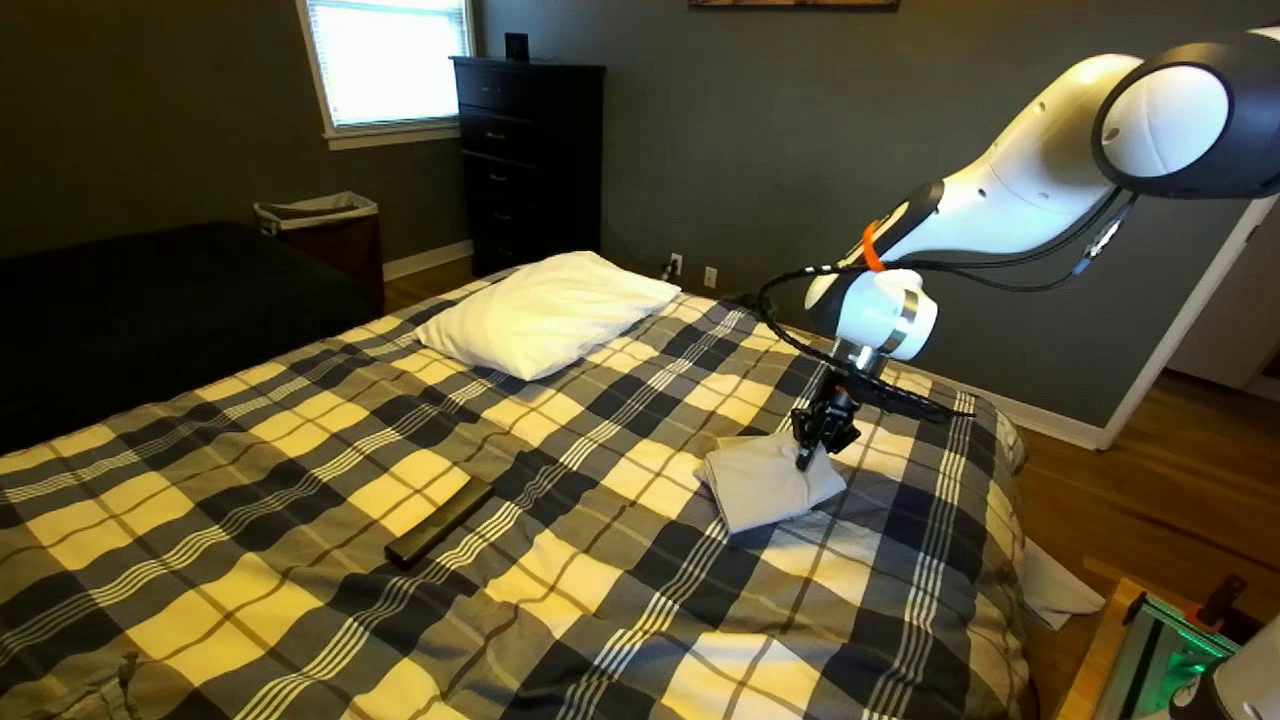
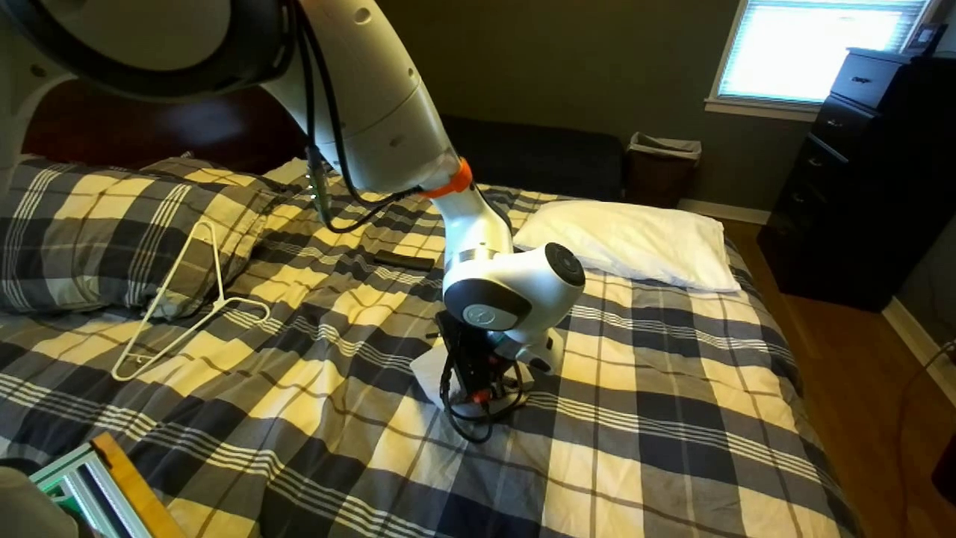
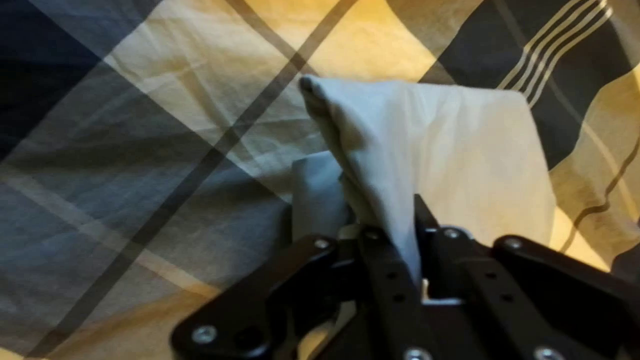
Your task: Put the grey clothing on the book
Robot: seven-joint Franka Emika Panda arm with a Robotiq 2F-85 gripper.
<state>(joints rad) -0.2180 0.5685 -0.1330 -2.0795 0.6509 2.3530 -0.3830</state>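
Grey folded clothing [image 3: 480,155] in the grip of the hand [image 3: 395,225]: clamps one raised fold, pinched from both sides, with the remainder spread just beneath and beside. Seems to be the releasing step, with carrying already done. Probably calls next for opening the fingers further to let go of that fold, then rising with the hand empty and leaving the clothing where it lies.
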